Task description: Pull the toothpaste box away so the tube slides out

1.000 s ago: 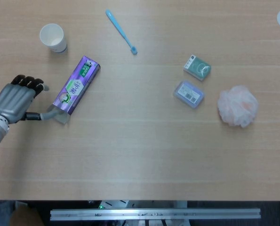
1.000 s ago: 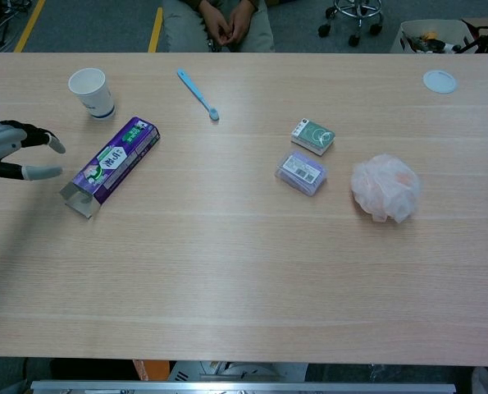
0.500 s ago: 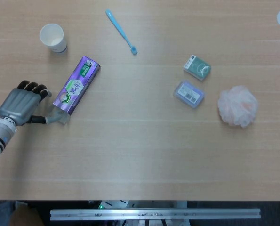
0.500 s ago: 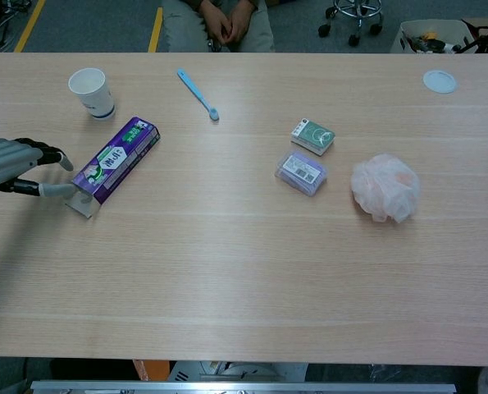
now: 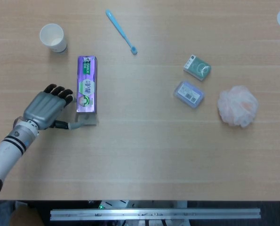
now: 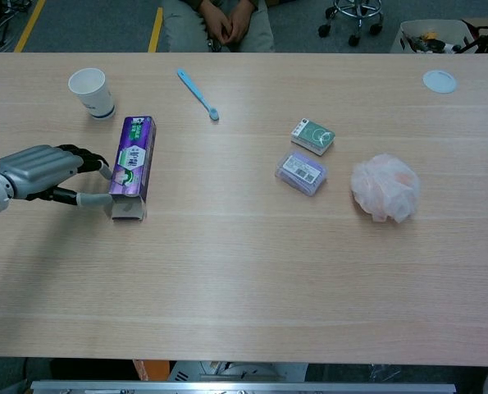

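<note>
The purple toothpaste box [image 5: 86, 86] [image 6: 133, 158] lies flat on the table, long axis running front to back, with its open flap end nearest me. No tube shows outside the box. My left hand [image 5: 46, 108] [image 6: 43, 171] sits just left of the box's near end. Its fingers are spread, and its thumb reaches to the open flap and touches it. Nothing is gripped in the hand. My right hand is in neither view.
A white paper cup [image 5: 53, 38] [image 6: 91, 91] stands behind the box. A blue toothbrush [image 5: 121, 31] lies at the back centre. To the right are a green box [image 5: 197, 67], a purple soap box [image 5: 188, 93], a pink bath sponge [image 5: 238, 105] and a white lid [image 6: 440, 80].
My left hand has moved right and toward me, pushing the box's near end. The box has swung from a diagonal lie to nearly straight front-to-back and shifted right.
</note>
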`<state>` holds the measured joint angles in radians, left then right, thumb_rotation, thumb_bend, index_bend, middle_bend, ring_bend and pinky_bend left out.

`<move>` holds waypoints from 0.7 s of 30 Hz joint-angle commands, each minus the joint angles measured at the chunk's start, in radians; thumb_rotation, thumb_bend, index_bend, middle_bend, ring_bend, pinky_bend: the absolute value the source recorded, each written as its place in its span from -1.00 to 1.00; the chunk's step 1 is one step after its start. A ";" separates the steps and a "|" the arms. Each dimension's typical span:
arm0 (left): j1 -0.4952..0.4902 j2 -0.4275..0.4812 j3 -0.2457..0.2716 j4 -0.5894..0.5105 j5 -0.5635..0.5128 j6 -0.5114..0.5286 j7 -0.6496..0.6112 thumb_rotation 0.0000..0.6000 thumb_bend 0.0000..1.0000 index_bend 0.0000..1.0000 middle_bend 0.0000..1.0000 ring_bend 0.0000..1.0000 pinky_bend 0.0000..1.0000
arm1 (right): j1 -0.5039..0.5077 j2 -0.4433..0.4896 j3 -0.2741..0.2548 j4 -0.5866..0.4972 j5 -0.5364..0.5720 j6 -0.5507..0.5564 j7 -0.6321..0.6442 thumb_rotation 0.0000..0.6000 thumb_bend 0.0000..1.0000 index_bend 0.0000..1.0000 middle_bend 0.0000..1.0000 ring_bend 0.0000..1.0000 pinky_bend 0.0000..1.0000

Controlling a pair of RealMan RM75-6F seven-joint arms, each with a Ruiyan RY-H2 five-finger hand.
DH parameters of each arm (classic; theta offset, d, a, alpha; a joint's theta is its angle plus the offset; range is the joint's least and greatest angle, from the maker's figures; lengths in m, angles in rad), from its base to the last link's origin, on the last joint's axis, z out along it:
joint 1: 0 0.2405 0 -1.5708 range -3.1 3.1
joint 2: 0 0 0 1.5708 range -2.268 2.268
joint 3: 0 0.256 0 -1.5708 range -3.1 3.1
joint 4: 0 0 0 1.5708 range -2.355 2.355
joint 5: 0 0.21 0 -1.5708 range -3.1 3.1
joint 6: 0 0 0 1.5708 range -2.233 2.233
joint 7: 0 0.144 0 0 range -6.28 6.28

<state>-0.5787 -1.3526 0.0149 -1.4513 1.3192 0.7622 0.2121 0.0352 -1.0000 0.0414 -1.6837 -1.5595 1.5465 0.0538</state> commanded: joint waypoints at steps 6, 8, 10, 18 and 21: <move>-0.045 -0.033 -0.023 -0.085 0.010 -0.002 0.014 -1.00 -0.84 -0.56 -0.74 -0.81 -0.84 | -0.008 -0.001 0.001 0.008 0.002 0.008 0.011 1.00 -0.41 -0.21 -0.07 -0.25 -0.12; -0.061 -0.050 -0.038 -0.089 0.016 -0.002 -0.007 -1.00 -0.84 -0.56 -0.74 -0.81 -0.84 | -0.009 -0.002 0.001 0.010 0.001 0.010 0.013 1.00 -0.41 -0.21 -0.07 -0.25 -0.12; -0.070 -0.057 -0.048 -0.087 0.023 0.002 -0.021 -1.00 -0.84 -0.56 -0.74 -0.81 -0.84 | -0.010 -0.003 0.001 0.011 0.001 0.010 0.015 1.00 -0.41 -0.21 -0.07 -0.25 -0.12; -0.073 -0.007 -0.058 -0.049 0.038 0.071 0.046 1.00 -0.84 -0.82 -0.74 -0.81 -0.84 | -0.011 -0.007 0.001 0.022 0.000 0.010 0.026 1.00 -0.41 -0.21 -0.07 -0.25 -0.12; -0.073 0.005 -0.057 -0.021 0.026 0.070 0.041 1.00 -0.84 -0.90 -0.75 -0.81 -0.84 | -0.012 -0.009 0.000 0.025 0.000 0.009 0.028 1.00 -0.41 -0.21 -0.07 -0.25 -0.12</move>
<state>-0.6521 -1.3549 -0.0432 -1.4869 1.3502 0.8293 0.2568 0.0230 -1.0094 0.0419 -1.6588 -1.5598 1.5560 0.0814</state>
